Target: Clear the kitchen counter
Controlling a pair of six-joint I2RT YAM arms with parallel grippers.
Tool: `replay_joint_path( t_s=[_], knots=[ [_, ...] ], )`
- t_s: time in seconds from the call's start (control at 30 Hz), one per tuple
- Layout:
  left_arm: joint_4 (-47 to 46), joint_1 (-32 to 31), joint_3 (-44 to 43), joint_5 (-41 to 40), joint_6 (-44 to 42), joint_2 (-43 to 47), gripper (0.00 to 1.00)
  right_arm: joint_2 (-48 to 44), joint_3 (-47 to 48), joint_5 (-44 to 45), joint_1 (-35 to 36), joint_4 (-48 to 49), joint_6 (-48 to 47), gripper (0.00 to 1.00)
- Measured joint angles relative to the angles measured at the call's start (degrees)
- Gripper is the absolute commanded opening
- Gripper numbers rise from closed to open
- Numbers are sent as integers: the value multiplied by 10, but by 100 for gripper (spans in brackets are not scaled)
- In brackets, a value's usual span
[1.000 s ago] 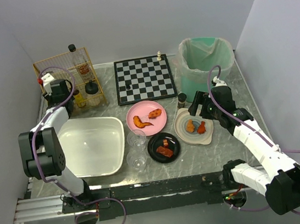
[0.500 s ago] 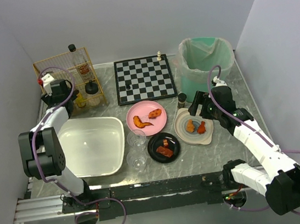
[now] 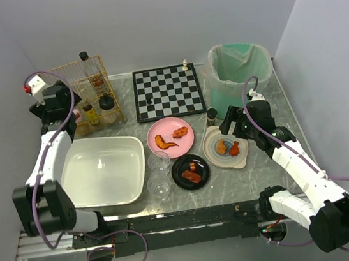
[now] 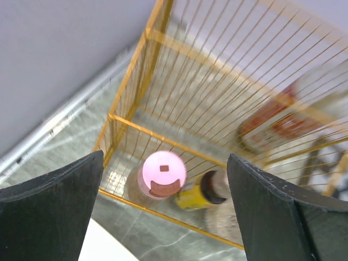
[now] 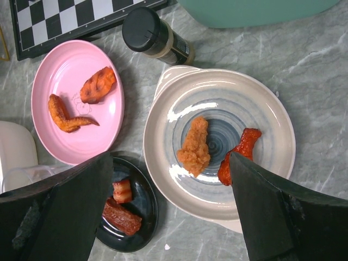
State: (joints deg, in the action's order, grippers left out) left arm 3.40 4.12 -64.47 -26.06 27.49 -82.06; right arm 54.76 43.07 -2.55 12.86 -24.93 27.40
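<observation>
The grey marble kitchen counter (image 3: 233, 184) holds several dishes. My left gripper (image 3: 58, 113) hangs open above the left end of a yellow wire rack (image 3: 82, 91), empty. Below it in the left wrist view, a pink-lidded jar (image 4: 162, 174) and a yellow bottle (image 4: 198, 197) stand inside the rack (image 4: 163, 136). My right gripper (image 3: 232, 126) hovers open over a beige plate with a blue centre (image 3: 215, 156). In the right wrist view, that plate (image 5: 239, 103) carries a breaded piece (image 5: 194, 147) and a red wing (image 5: 239, 155) between my spread fingers (image 5: 65, 212).
A pink plate (image 3: 171, 145) with two food pieces, a black plate (image 3: 182, 165) with meat, two clear glasses (image 3: 158, 161) and a white tub (image 3: 103, 172) sit mid-counter. Behind are a chessboard (image 3: 167, 91), a dark-capped shaker (image 3: 212, 116) and a green bin (image 3: 240, 73).
My left gripper has opened and lifted almost straight up, still above the rack. The right arm has not moved.
</observation>
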Motion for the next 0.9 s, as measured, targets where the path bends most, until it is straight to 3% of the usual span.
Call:
replay_joint_path(
  t_s=[0.13, 0.27, 0.47, 0.57, 0.73, 0.9],
  knots=[
    [8, -19, -7, -28, 2, 72, 99, -3, 0, 5, 0, 0, 0, 94],
    [-2, -90, -8, -54, -14, 149, 99, -6, 0, 12, 0, 0, 0, 94],
    [-65, -195, -23, 34, -24, 191, 99, -42, 4, 38, -6, -12, 0, 94],
    [-101, -267, -36, 85, -28, 143, 99, -66, 31, 53, -13, -27, -1, 94],
    [-135, -409, -70, 147, -42, -27, 99, -77, 72, 66, -29, -35, 1, 94],
    [-125, -476, -95, 193, -48, -159, 99, -99, 66, 65, -45, -51, 9, 94]
  ],
)
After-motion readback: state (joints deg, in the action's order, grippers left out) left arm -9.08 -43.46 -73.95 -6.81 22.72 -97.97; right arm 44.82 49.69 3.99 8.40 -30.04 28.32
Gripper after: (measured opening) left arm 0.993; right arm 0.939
